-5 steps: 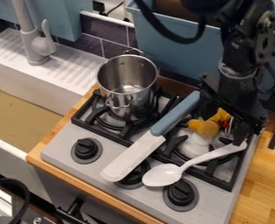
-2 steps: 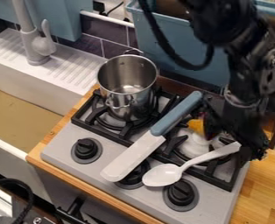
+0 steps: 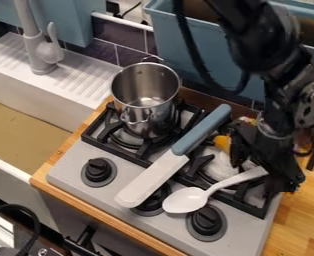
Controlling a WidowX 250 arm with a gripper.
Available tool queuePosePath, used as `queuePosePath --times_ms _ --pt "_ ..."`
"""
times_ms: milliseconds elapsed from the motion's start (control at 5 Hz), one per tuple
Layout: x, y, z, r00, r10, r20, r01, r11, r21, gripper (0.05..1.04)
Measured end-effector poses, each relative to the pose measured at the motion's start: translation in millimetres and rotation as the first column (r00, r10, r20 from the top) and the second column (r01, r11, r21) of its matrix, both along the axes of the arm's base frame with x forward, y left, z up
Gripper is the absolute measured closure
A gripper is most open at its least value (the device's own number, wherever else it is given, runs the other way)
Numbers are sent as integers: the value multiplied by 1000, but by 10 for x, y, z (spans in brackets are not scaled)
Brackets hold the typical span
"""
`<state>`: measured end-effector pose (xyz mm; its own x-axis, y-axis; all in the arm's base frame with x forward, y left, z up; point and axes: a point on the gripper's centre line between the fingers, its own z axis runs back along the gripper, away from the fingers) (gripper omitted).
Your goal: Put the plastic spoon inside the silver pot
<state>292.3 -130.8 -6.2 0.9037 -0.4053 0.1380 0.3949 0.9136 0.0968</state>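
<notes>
Plastic spoon (image 3: 186, 200): white, lying on the stove (image 3: 260, 230), outside the silver pot (image 3: 146, 102); its bowl is toward the front, near the middle and right knobs, and its handle slants up to the right, over the right grate (image 3: 252, 206).
Sink (image 3: 19, 127): at the far left, white, with a ribbed draining surface beside the basin.
Faucet (image 3: 43, 55): grey, standing upright behind the basin.
Left knob (image 3: 98, 170): black, on the front of the stove.
Silver pot: upright and open on the left burner, with a handle on its near side and another on its far side.
Blue-handled utensil (image 3: 203, 130): between the pot and the spoon, lying aslant, its flat white blade pointing toward the front left and partly over the middle knob (image 3: 153, 200).
Right knob (image 3: 206, 221): black, just below the spoon's bowl.
Yellow and white thing (image 3: 222, 143): on the right burner, partly hidden by the gripper (image 3: 255, 176).
Gripper: low over the right burner, at the end of the spoon's handle; its fingers stand wide apart, and it has hold of nothing. Whether it touches the handle, I cannot tell.
Wooden counter (image 3: 306, 210): at the far right, beside the stove.
</notes>
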Motion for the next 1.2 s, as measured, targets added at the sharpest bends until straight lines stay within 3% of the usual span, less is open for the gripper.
queuePosePath --times_ms 200,400,600,800,1200 --pt "18 -11 -23 1000 -6 18 5 1000 4 130" --pt "-11 -2 -39 1000 -2 8 2 1000 5 395" --pt "-20 8 -31 1000 5 -2 -5 1000 9 529" --pt "-3 6 -23 1000 14 1 -14 1000 0 752" --pt "-39 17 30 998 54 -25 -55 998 -27 1007"
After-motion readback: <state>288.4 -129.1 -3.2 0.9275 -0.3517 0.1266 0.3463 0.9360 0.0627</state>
